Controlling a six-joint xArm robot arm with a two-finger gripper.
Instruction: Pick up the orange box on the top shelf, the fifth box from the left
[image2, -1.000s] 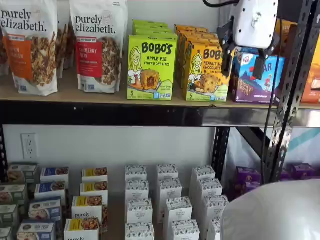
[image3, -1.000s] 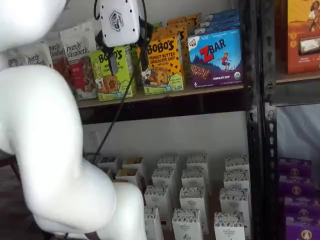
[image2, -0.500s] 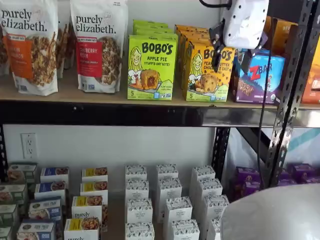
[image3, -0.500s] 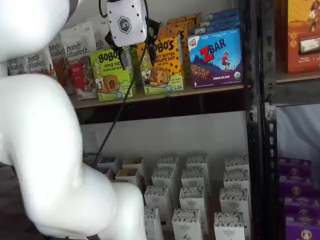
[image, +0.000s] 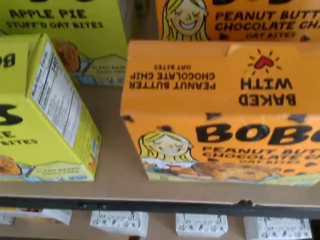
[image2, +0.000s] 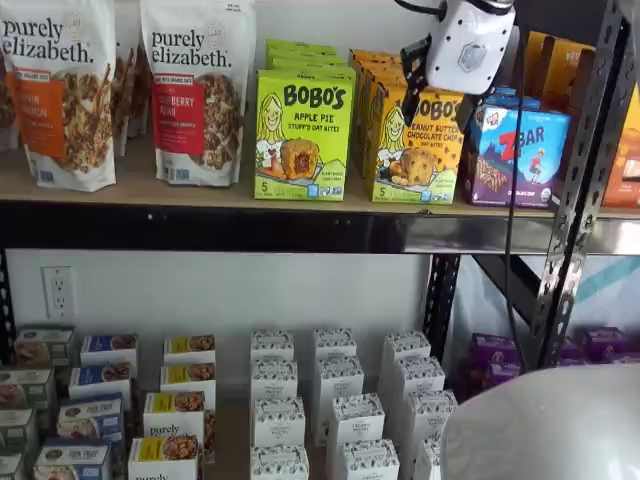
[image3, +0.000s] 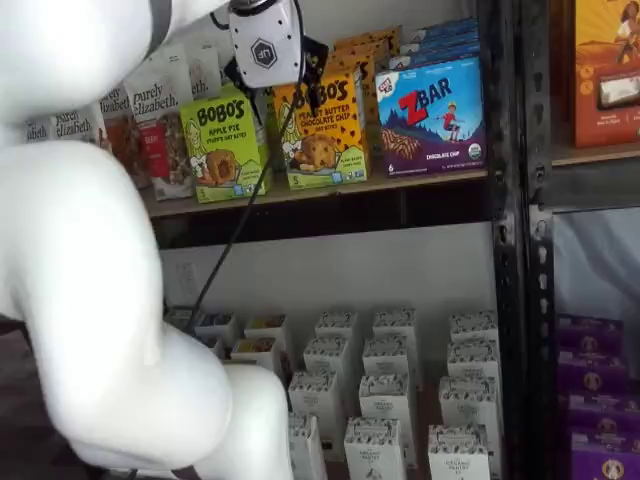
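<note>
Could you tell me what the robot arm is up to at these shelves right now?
The arm's pincer hangs at the top of the orange box on the top shelf, with black fingers on either side of the box's top; they are open and do not grip it. The box stands on the board between the green Bobo's box and the ZBar box.

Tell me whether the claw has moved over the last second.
Yes. In a shelf view the claw has shifted left and up: it hung in front of the blue ZBar box, and now sits over the orange box.
</note>
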